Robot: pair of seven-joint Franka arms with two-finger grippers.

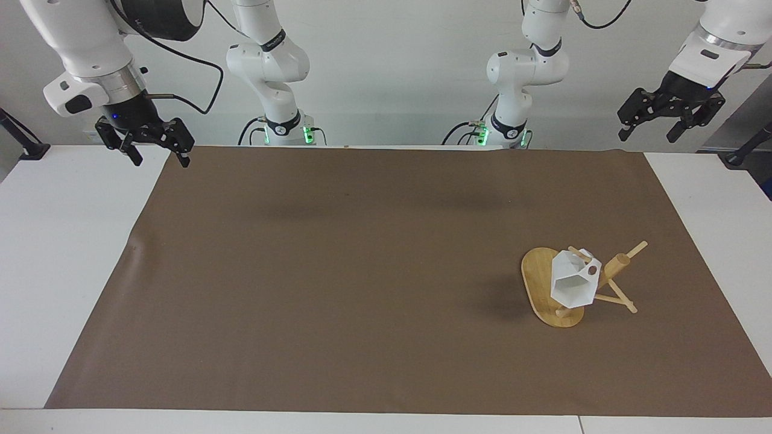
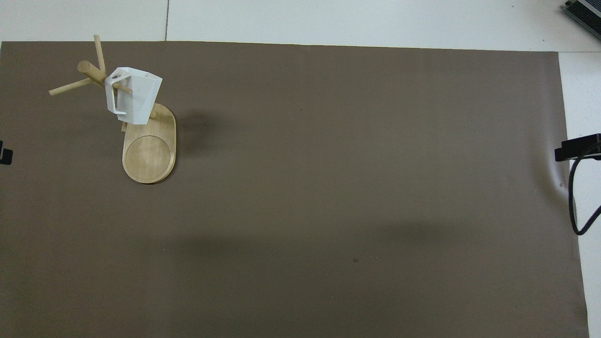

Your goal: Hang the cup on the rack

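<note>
The white faceted cup (image 1: 570, 286) hangs by its handle on a peg of the bamboo rack (image 1: 538, 278), mouth tilted down over the oval base. The rack stands on the brown mat toward the left arm's end of the table. In the overhead view the cup (image 2: 134, 96) hangs beside the rack's post, over the base (image 2: 149, 155). My left gripper (image 1: 647, 135) is open and empty, raised high over the table's corner at its own end. My right gripper (image 1: 161, 161) is open and empty, raised over the mat's corner at its own end, waiting.
A brown mat (image 1: 362, 271) covers most of the white table. Only a tip of the left gripper (image 2: 4, 155) and of the right gripper (image 2: 576, 148) show in the overhead view. A black cable (image 2: 574, 197) hangs by the right gripper.
</note>
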